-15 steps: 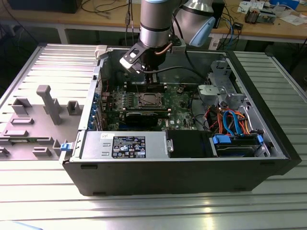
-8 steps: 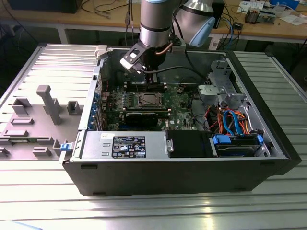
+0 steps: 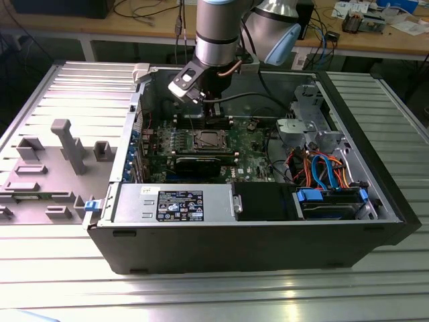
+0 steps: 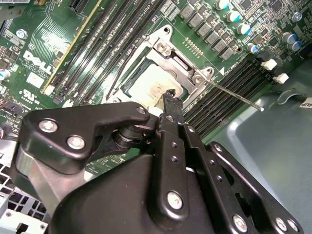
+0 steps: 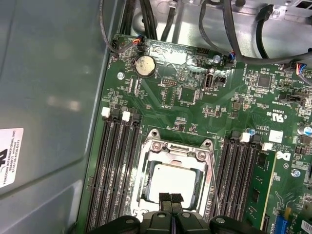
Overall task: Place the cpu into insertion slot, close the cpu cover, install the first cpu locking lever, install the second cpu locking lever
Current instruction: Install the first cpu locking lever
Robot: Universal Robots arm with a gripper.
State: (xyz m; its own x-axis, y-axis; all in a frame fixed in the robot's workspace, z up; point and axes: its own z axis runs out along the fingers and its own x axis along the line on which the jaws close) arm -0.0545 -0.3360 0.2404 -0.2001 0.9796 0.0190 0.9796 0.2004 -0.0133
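Observation:
The cpu point(image 5: 171, 179) lies flat in the insertion slot point(image 3: 204, 141) on the green board, its pale metal top showing through the window of the cpu cover point(image 5: 176, 152). The cover lies down over the chip, also visible as the silver frame point(image 4: 173, 56) in the second wrist view. My gripper point(image 5: 170, 198) is shut with nothing between its fingers, its tips just above the chip's near edge point(image 4: 169, 96). A thin wire locking lever point(image 4: 236, 95) sticks out from the cover's corner over the memory slots. A second thin lever point(image 4: 117, 80) runs along the opposite side.
Black memory slots point(image 5: 117, 165) flank the socket on both sides. Cables point(image 3: 322, 168) and a drive cage point(image 3: 312, 114) fill the case toward the exterior view's right. A power supply point(image 3: 174, 201) lines the front. A grey fixture plate with blocks point(image 3: 67, 144) lies outside, left.

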